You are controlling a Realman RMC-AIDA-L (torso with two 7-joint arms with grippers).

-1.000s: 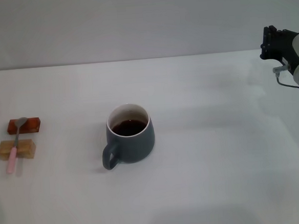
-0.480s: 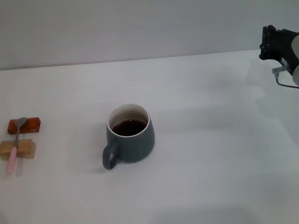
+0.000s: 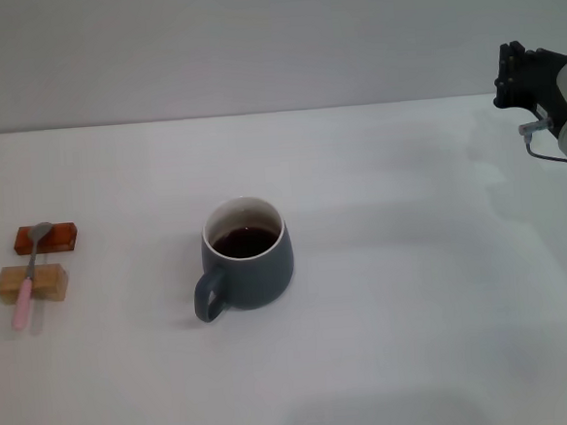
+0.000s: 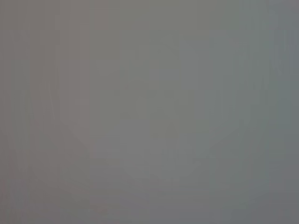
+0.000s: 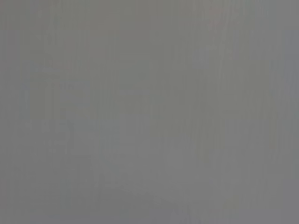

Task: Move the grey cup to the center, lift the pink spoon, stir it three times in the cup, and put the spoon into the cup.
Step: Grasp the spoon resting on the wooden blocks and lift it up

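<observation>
Right gripper (image 3: pixel 513 72) raised far right, finger state unclear, well apart from cup (image 3: pixel 247 255) and spoon (image 3: pixel 29 273).

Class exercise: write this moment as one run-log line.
grey cup: mid-table, upright, dark liquid | pink spoon: across two wooden blocks, far left, untouched | right gripper: raised at far right edge, holding nothing | left gripper: out of view
</observation>
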